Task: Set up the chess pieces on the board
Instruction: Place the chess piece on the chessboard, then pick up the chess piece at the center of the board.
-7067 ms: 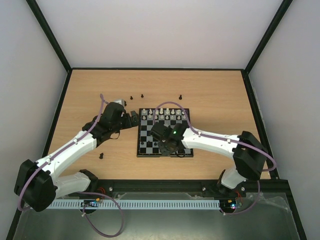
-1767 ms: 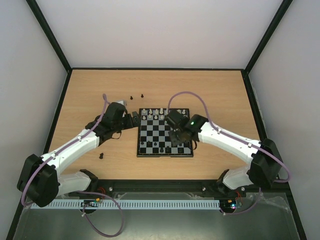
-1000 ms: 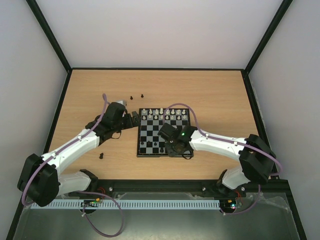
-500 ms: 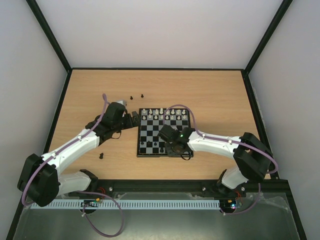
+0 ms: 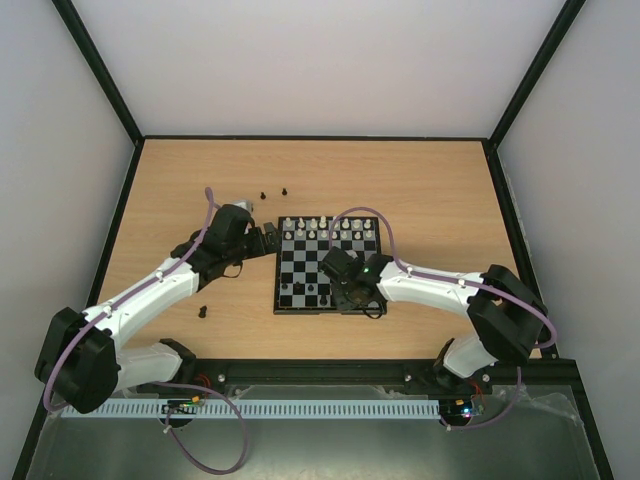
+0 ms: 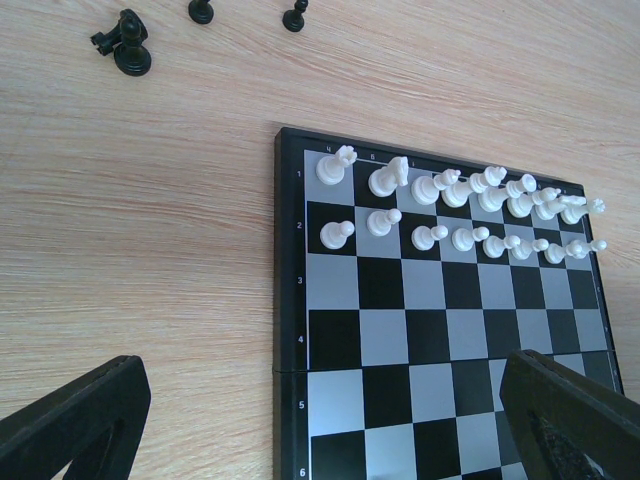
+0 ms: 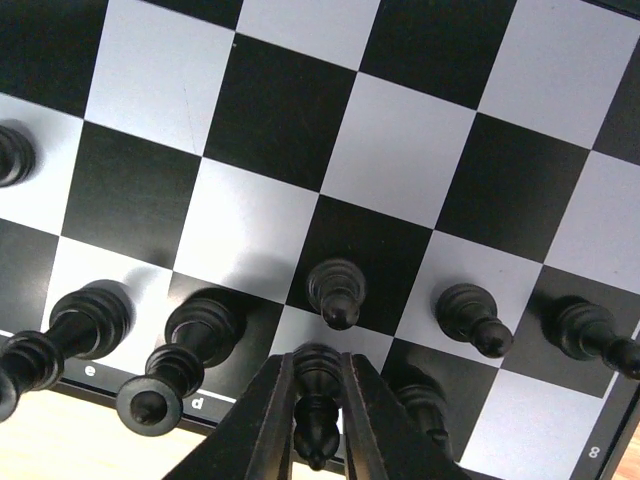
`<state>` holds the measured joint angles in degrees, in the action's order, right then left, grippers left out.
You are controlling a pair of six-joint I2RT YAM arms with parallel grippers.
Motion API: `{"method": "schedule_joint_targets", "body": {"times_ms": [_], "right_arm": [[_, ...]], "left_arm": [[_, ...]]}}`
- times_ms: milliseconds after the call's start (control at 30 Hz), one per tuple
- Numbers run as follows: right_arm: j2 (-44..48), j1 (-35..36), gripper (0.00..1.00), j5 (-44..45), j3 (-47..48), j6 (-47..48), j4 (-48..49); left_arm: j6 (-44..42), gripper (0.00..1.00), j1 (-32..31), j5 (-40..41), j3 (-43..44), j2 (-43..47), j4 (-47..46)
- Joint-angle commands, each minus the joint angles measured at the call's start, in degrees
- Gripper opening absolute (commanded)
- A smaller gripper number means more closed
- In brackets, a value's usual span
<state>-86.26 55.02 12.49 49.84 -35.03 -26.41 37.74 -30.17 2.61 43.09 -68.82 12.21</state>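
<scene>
The board [image 5: 300, 262] lies mid-table, with white pieces on its two far rows and several black chess pieces [image 5: 310, 290] on its near rows. My right gripper [image 5: 347, 296] is low over the near edge. In the right wrist view it [image 7: 318, 425] is shut on a black piece [image 7: 318, 385] held upright at the near row, behind a black pawn [image 7: 336, 290] and beside other black pieces [image 7: 195, 335]. My left gripper [image 5: 272, 238] hovers at the board's left far corner, open and empty [image 6: 320, 440], above the board's edge [image 6: 290, 300].
Loose black pieces stand on the table beyond the board's far left [image 5: 262, 194] [image 5: 285, 190] and show in the left wrist view [image 6: 128, 45] [image 6: 200, 10] [image 6: 295, 15]. Another lies near the left arm [image 5: 203, 311]. White pieces [image 6: 440, 190] fill rows 1 and 2.
The black piece beyond the board's far right corner has gone from the table. My right gripper moved from the board's right side to the near row. The left arm barely moved.
</scene>
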Motion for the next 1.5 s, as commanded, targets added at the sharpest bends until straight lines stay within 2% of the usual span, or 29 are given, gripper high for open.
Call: {"method": "schedule_joint_targets", "body": {"times_ms": [0, 133, 367, 600, 800, 967, 1167, 1300, 1400, 1433, 1467], "right_arm": [[1.06, -0.38, 0.18, -0.57, -1.43, 0.06, -1.79], [3.91, -0.41, 0.28, -2.50, -1.36, 0.48, -2.08], [11.78, -0.36, 0.37, -5.43, 0.86, 0.92, -3.26], [23.80, -0.46, 0.47, -0.33, 3.20, 1.12, -3.73], [24.39, -1.37, 0.48, 2.45, 2.96, 2.24, -3.54], [24.00, -2.63, 0.48, 1.33, 2.50, 3.26, -2.05], [22.14, -5.71, 0.50, 0.11, 4.28, 5.67, -1.33], [19.13, -7.60, 0.62, 0.29, 9.45, 8.63, -1.13], [14.31, -7.74, 0.93, 0.12, 17.24, 10.45, -3.39], [12.68, -7.70, 1.00, -0.04, 20.08, 10.64, -5.04], [11.43, -7.69, 0.99, 0.10, 22.39, 10.49, -6.26]], "left_arm": [[0.14, 1.00, 0.30, 0.59, 0.07, -0.28, -0.34], [0.11, 1.00, 0.33, 0.55, 0.18, -0.35, -0.26], [0.13, 0.99, 0.30, 0.85, 0.89, -1.38, -0.31], [-0.44, 0.99, 0.97, 3.45, 4.97, -5.26, 1.25], [-0.67, 0.99, 2.27, 6.52, 9.97, -10.57, 3.34], [-0.42, 1.00, 3.52, 11.28, 14.37, -16.25, 4.53], [-0.51, 0.99, 4.16, 10.81, 21.24, -22.68, 6.51], [-1.41, 0.99, 4.23, 9.93, 27.25, -26.61, 8.69], [-0.79, 1.00, 4.78, 8.34, 33.48, -30.61, 13.46], [-0.60, 1.00, 5.16, 7.27, 35.58, -32.06, 15.38], [-0.64, 1.00, 5.59, 5.83, 37.92, -33.50, 17.13]]}}
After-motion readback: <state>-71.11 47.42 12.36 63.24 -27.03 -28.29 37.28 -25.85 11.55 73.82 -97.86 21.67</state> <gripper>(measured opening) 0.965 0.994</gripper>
